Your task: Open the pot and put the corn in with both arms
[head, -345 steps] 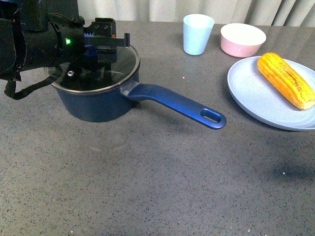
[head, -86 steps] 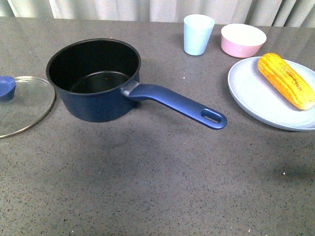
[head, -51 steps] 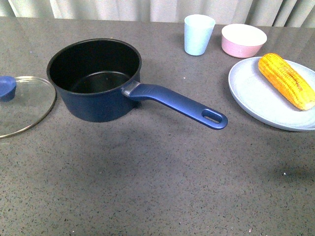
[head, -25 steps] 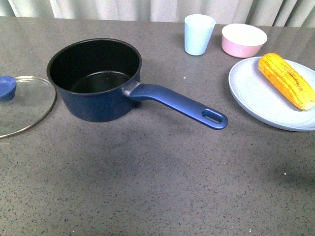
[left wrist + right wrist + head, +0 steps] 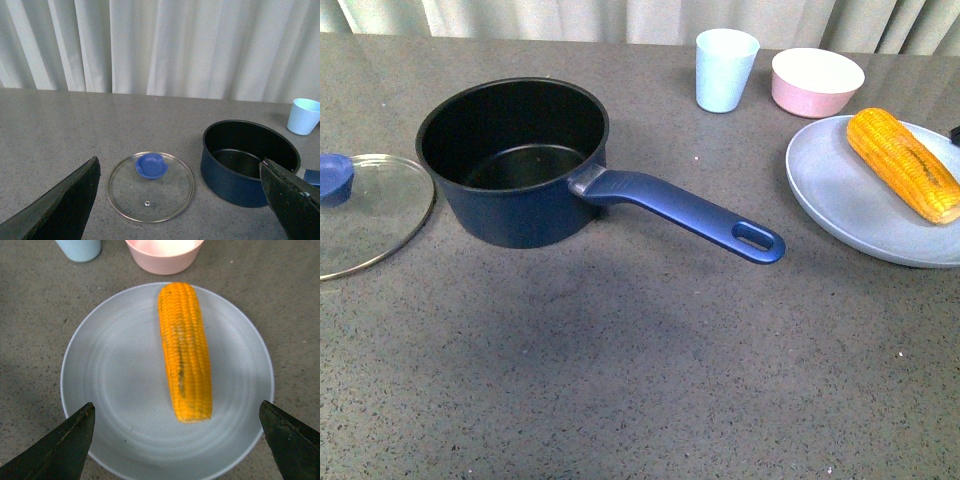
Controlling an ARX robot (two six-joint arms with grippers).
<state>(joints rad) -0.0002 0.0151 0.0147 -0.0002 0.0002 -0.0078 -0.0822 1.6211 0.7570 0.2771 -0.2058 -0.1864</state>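
Note:
The navy pot (image 5: 515, 165) stands open on the table, black inside and empty, its long handle (image 5: 690, 212) pointing right. Its glass lid (image 5: 365, 210) with the blue knob (image 5: 334, 178) lies flat to the pot's left. The corn (image 5: 903, 163) lies on a pale blue plate (image 5: 850, 200) at the right. My left gripper (image 5: 185, 205) is open and empty, above the table near the lid (image 5: 151, 186) and the pot (image 5: 250, 161). My right gripper (image 5: 177, 440) is open above the plate (image 5: 115, 385), with the corn (image 5: 185, 350) between its fingers' line of sight. Only a black tip of the right gripper shows at the front view's right edge.
A light blue cup (image 5: 725, 68) and a pink bowl (image 5: 817, 80) stand at the back, beside the plate. White curtains hang behind the table's far edge. The table in front of the pot is bare grey stone.
The lid has come off the pot and lies to its left; the left arm has left the front view. In the last second a black tip of the right gripper appears at the right edge.

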